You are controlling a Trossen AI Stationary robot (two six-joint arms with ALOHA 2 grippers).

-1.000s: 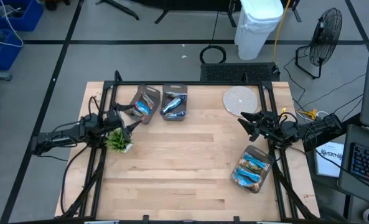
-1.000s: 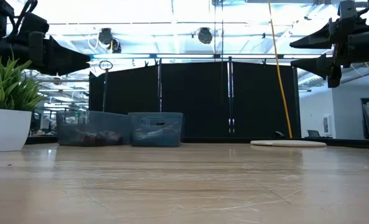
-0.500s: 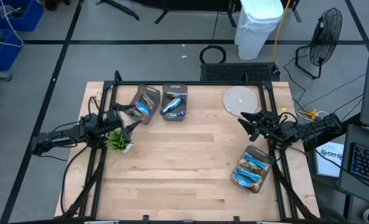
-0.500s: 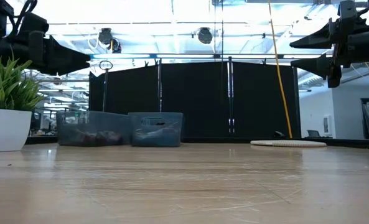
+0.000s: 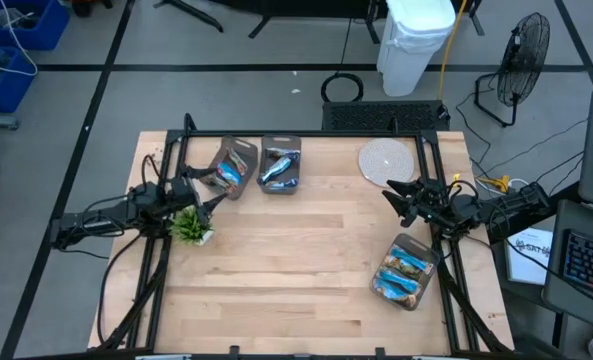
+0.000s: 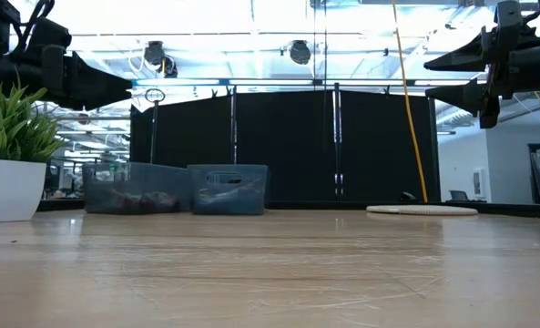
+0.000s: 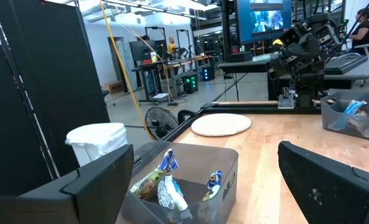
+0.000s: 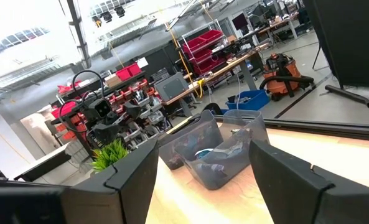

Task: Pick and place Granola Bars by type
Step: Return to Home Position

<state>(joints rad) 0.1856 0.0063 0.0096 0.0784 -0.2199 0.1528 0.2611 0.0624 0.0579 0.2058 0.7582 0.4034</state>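
At the bench's (image 5: 306, 250) side edges, left claw (image 5: 204, 195) and right claw (image 5: 389, 190) are held released, aloft; bare wood is shown between.

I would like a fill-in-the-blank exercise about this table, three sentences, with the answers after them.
1. The table carries ___ bins.
2. The green thing by the left gripper is a ___.
3. The right gripper is ___ and empty.
Missing words: three; plant; open.
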